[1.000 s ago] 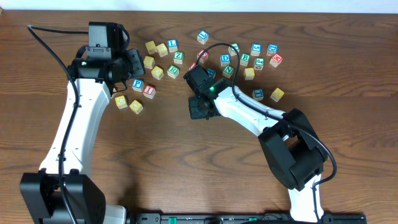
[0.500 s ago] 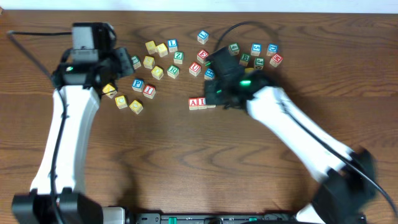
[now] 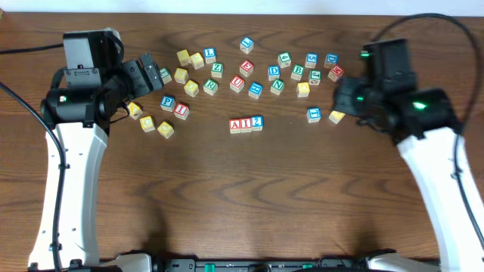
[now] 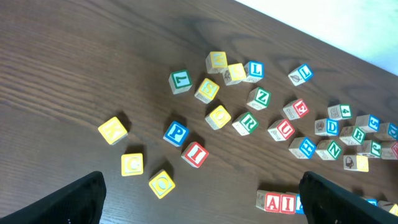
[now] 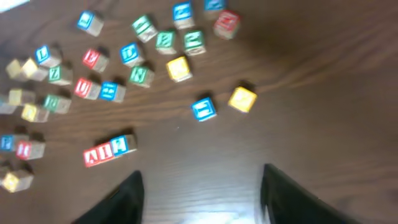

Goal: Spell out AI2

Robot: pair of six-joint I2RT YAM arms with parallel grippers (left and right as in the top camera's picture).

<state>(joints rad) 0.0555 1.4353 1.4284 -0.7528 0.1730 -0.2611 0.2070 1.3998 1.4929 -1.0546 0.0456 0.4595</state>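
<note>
Three cubes stand in a row mid-table: the red A (image 3: 235,125), the red I (image 3: 246,125) and the blue 2 (image 3: 257,122), touching side by side. The right wrist view has the A (image 5: 91,157), the I (image 5: 104,151) and the 2 (image 5: 119,145) at its lower left. In the left wrist view the A (image 4: 272,202) and I (image 4: 287,203) lie at the bottom right, with the 2 mostly hidden behind a finger. My left gripper (image 3: 151,74) (image 4: 205,205) is open and empty at the back left. My right gripper (image 3: 342,97) (image 5: 202,199) is open and empty at the right.
Several loose letter cubes are scattered across the back of the table (image 3: 242,196). Yellow cubes (image 3: 147,123) (image 3: 165,130) and a second red I cube (image 3: 181,109) lie near the left gripper. A blue cube (image 3: 314,115) and a yellow cube (image 3: 336,116) sit just under the right gripper.
The right arm has pulled back from the row to the right, leaving the 2 beside the I. The left arm has swung further left. Both grippers have opened.
</note>
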